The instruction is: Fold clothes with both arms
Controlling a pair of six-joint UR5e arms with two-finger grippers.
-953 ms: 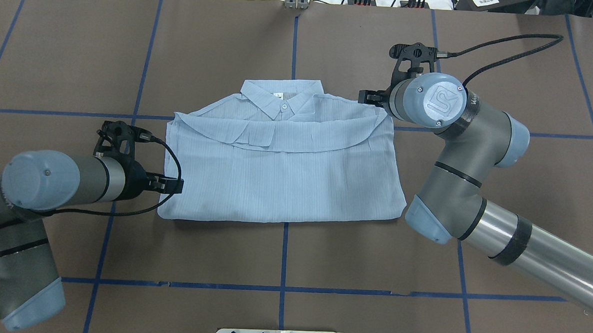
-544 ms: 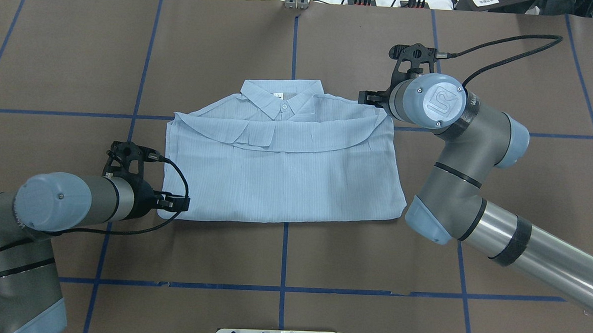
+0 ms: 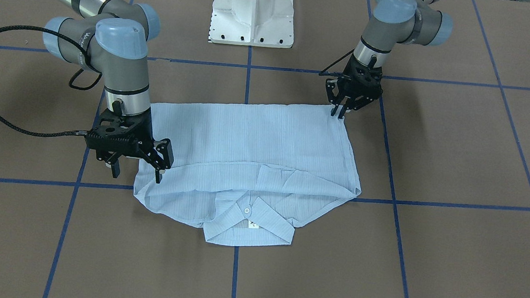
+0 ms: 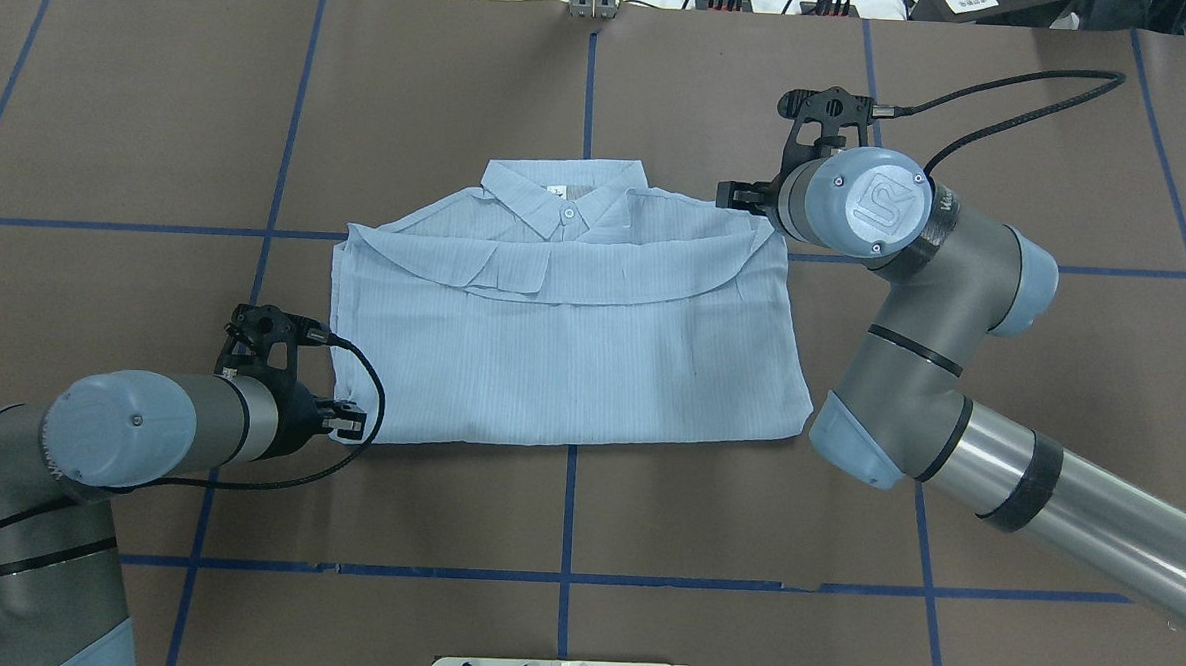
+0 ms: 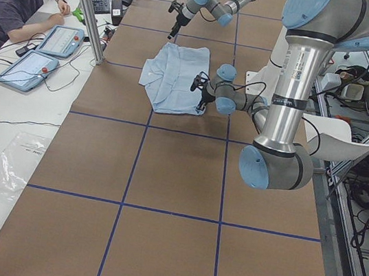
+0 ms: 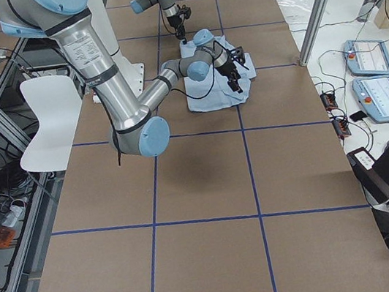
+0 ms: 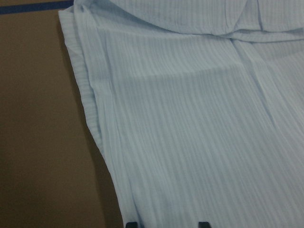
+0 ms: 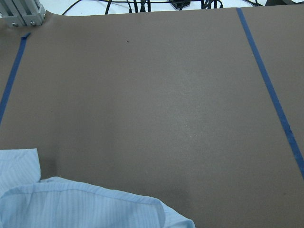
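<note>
left gripper [image 4: 351, 423] has slid to the shirt [image 4: 572, 362] near corner, closing | right gripper [image 3: 137, 172] waits spread at the shoulder | shirt flat mid worktop [image 4: 444, 527] | right looks ready to pinch

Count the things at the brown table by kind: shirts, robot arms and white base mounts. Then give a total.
Thin light-blue striped collared shirt: 1
Silver-and-grey jointed robot arms: 2 (left arm, right arm)
White metal base: 1
Total: 4
</note>
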